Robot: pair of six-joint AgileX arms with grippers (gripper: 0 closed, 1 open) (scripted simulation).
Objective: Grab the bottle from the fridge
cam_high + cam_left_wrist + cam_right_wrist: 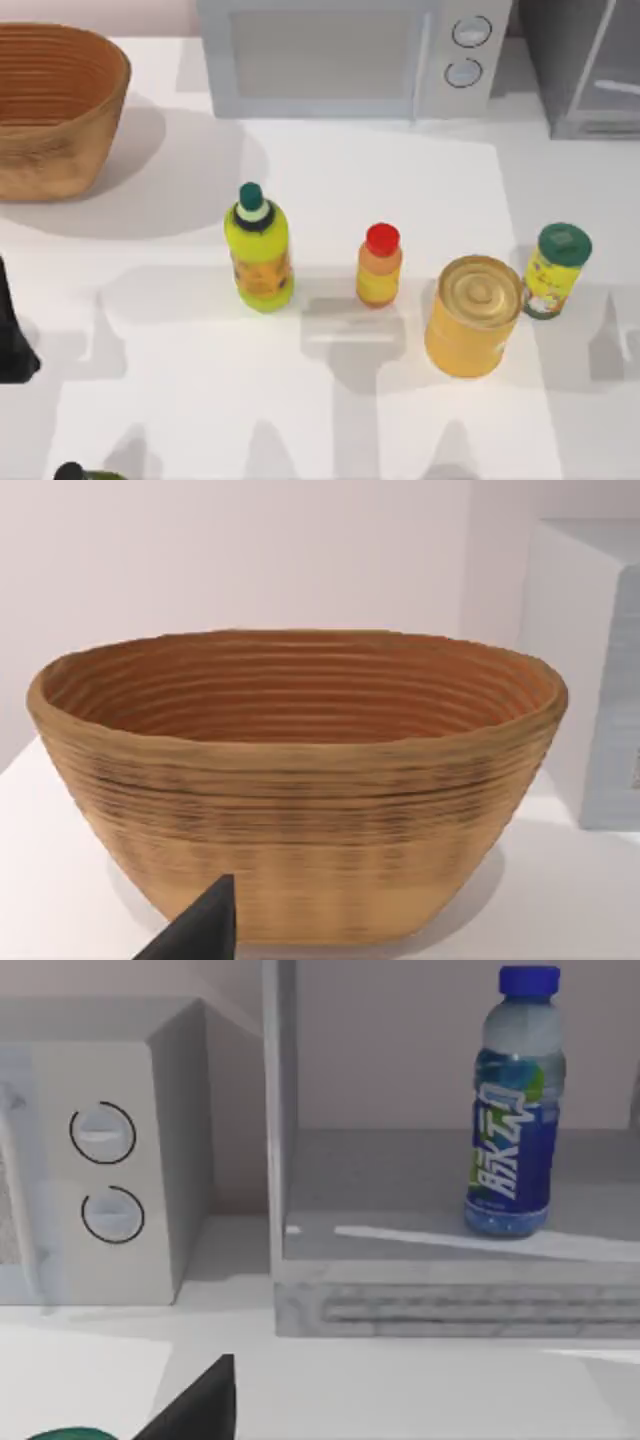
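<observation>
Blue-capped bottle (512,1110) is standing upright on the fridge (450,1290) shelf in my right wrist view, long axis vertical, cap up, blue label facing the camera. It sits toward the open front of the shelf, touching nothing else. The fridge is cut off by the frame edge, and from the top view I only get a corner of it (590,70) at the table's far right, just beside the microwave (350,60).

Count from above: one wicker basket (55,110) far left, one microwave with two dials, one yellow-green bottle (260,250), one orange bottle (379,265), one yellow can (472,315), and one green-lidded jar (555,270) just beside the can.

Each wrist view shows one dark finger tip, left (205,925) and right (205,1405), so I can't tell how far either pincer is open or whether it holds anything. Something dark at the top view's left edge is probably my left arm (12,340), hard to say.
</observation>
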